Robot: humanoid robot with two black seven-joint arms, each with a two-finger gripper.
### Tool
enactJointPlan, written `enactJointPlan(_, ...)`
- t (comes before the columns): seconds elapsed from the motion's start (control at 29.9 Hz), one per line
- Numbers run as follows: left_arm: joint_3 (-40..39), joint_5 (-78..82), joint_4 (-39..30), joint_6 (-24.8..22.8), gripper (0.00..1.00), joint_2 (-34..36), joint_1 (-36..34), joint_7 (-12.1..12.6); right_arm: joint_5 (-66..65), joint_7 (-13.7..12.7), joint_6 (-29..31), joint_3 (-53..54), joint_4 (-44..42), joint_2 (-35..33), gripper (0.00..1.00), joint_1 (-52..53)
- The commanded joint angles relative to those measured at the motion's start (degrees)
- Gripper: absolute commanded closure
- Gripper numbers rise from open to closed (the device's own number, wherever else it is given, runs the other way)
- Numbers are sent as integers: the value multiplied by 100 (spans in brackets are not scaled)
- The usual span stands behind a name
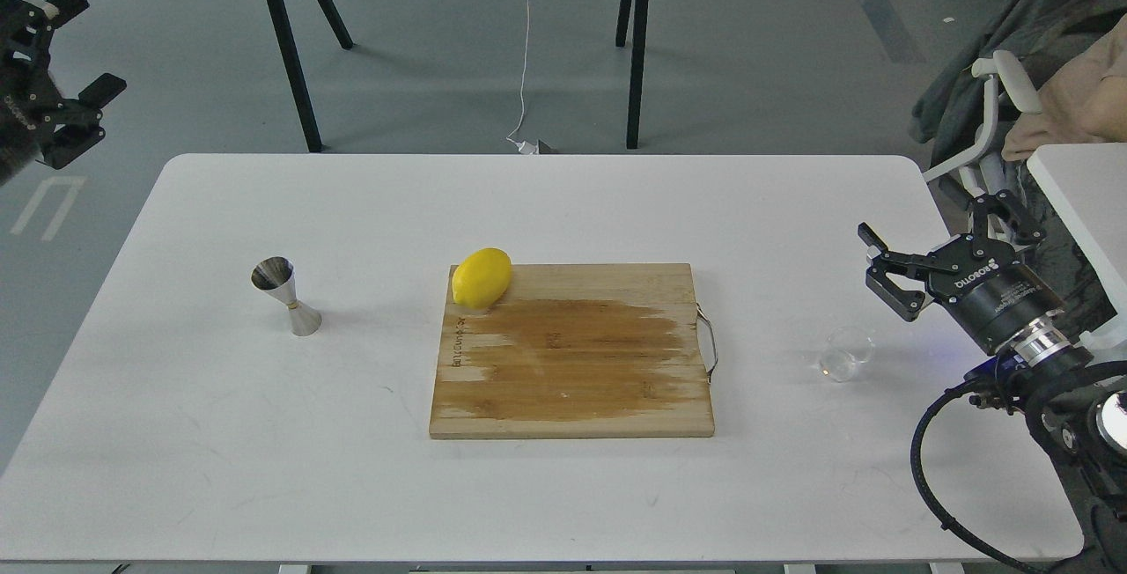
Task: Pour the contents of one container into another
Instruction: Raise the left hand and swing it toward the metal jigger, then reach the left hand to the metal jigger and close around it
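The clear glass cup (847,354) stands upright on the white table (563,195), to the right of the cutting board. Just right of and above it hovers my right gripper (931,241), open, with nothing between its fingers and not touching the cup. The steel jigger (286,295) stands upright on the table's left side. My left gripper (86,47) is far off at the upper left, raised beyond the table's left edge, open and empty.
A wooden cutting board (572,363) with a wet stain and a metal handle lies mid-table. A yellow lemon (482,277) rests on its far left corner. A chair with clothes and another white table stand at the right; black trestle legs stand behind.
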Motion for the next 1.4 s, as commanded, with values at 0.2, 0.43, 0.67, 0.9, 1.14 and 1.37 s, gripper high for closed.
enactJointPlan(0.2,77,2385,-1773,688,0,296,396,0,0,0,0,38,-2,48,1,24)
enactJointPlan(0.43,77,3308,-2468,2982,0,656,1231,0,0,0,0,38,-11,48,1,7)
enactJointPlan(0.67,68,3564,-2952,4891,0,973,2215,0,-9,0,0,38,-19,57,1,-28)
enactJointPlan(0.9,77,4012,-2970,5601,1,868,2998,0,-9,0,0,38,-28,57,1,-28)
enactJointPlan(1.14,24,4751,-2830,5601,1,341,3623,0,-9,0,0,21,-177,66,1,-28)
enactJointPlan(1.37,16,5049,-2390,5601,1,-195,3640,0,-9,0,0,38,-222,74,1,-19)
